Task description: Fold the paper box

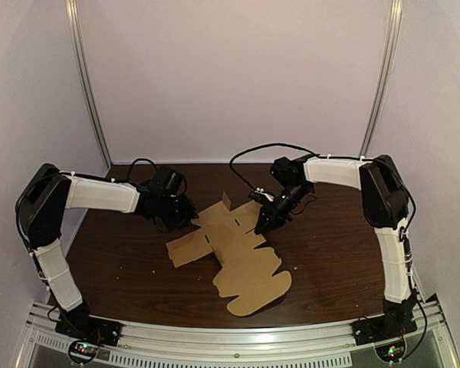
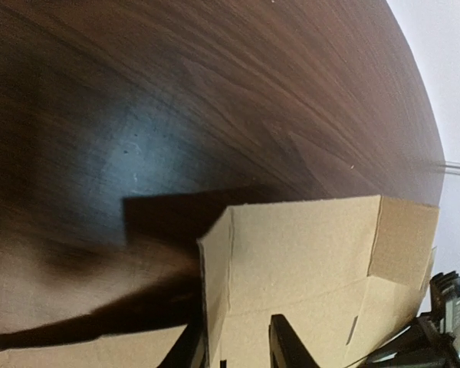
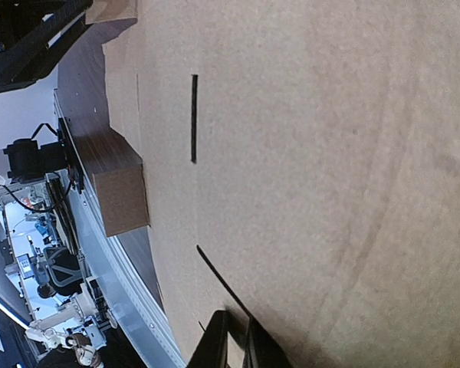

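Because the dark wooden bench (image 1: pixel 330 261) is hard and smooth, a thin sheet lying on it will likely slide rather than stay put when pushed from one side. The paper box (image 1: pixel 241 257) lies mostly flat at the middle of the bench as an unfolded brown card blank, stretching from about 11 o'clock down to a scalloped tuck panel (image 1: pixel 253 295) at 6 o'clock, with a wing (image 1: pixel 188 249) reaching out toward 8 o'clock. It looks light, stiff across its panels and willing to bend only along its scored creases, so the sensible hold is at an edge beside a crease, with the other arm pinning the base panel. The left claw (image 1: pixel 185 217) sits at the blank's 10 o'clock edge; its fingers (image 2: pixel 287 341) are parted, with a raised strip of card standing between them, not visibly pinched. The right claw (image 1: pixel 262 225) is at the blank's 2 o'clock edge, its fingers (image 3: pixel 218 341) drawn close together with their tips against the card; whether a thickness of card is nipped between them I cannot tell. A small side flap (image 1: pixel 227 201) stands up at 12 o'clock. Narrow slits (image 3: pixel 193 119) cut into the panel are weak spots that could tear if pulled hard.
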Robot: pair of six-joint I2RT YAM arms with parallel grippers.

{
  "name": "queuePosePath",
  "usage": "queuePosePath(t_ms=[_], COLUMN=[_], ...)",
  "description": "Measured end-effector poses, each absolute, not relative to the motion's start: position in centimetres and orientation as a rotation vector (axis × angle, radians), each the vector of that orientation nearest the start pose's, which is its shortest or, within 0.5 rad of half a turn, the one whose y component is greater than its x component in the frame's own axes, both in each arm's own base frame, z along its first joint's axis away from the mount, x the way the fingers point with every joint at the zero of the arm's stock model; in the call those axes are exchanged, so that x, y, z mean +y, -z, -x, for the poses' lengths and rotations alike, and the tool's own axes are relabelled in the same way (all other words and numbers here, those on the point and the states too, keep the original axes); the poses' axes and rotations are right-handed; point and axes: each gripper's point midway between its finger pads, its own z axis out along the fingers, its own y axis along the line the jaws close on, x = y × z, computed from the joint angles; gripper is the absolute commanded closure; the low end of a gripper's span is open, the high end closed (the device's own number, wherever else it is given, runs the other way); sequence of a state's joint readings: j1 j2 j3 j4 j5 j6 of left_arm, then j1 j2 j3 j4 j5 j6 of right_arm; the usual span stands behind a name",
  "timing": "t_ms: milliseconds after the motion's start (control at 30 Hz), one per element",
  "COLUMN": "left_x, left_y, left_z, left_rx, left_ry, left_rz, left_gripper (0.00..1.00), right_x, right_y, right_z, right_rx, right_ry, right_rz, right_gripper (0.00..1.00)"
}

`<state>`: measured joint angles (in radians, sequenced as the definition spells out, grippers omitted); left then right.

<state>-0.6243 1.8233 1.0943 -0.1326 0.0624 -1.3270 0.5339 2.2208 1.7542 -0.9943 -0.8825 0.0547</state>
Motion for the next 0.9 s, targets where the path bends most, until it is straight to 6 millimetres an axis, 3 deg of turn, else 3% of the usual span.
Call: queuePosePath(t_ms=[133,233,333,433,500,567,733,900], left_x=[-27.0,-27.2,-29.3,-32.0,-34.0,-35.2,-37.6,-39.1], left_y=[-7.9,-11.4,-15.1,-16.6,-15.7,-13.5,-6.9,-5.2], left_z=[-36.4,-36.2,-36.9,-37.5,-37.6,-37.1,-33.8,-32.4], left_rx=[2.528,2.518,2.494,2.504,2.543,2.608,2.809,2.864], left_ry=[0.767,0.74,0.789,0.864,0.897,0.902,0.887,0.907], left_rz=[0.79,0.623,0.442,0.277,0.176,0.107,-0.032,-0.087], left_gripper=[0.7,0.78,0.85,0.91,0.93,0.95,0.96,0.99], right_x=[34.5,34.6,34.7,34.7,34.7,34.7,34.7,34.7], right_y=[-8.4,-7.9,-7.3,-7.1,-7.1,-7.1,-7.1,-7.1], right_z=[-31.9,-31.8,-31.8,-31.8,-31.8,-31.9,-31.8,-31.7], right_rx=[2.87,2.883,2.897,2.903,2.902,2.902,2.906,2.91], right_ry=[-1.423,-1.441,-1.454,-1.457,-1.459,-1.459,-1.459,-1.458], right_rz=[0.785,0.778,0.771,0.768,0.768,0.768,0.767,0.766], right_gripper=[0.9,0.9,0.9,0.9,0.91,0.9,0.91,0.91])
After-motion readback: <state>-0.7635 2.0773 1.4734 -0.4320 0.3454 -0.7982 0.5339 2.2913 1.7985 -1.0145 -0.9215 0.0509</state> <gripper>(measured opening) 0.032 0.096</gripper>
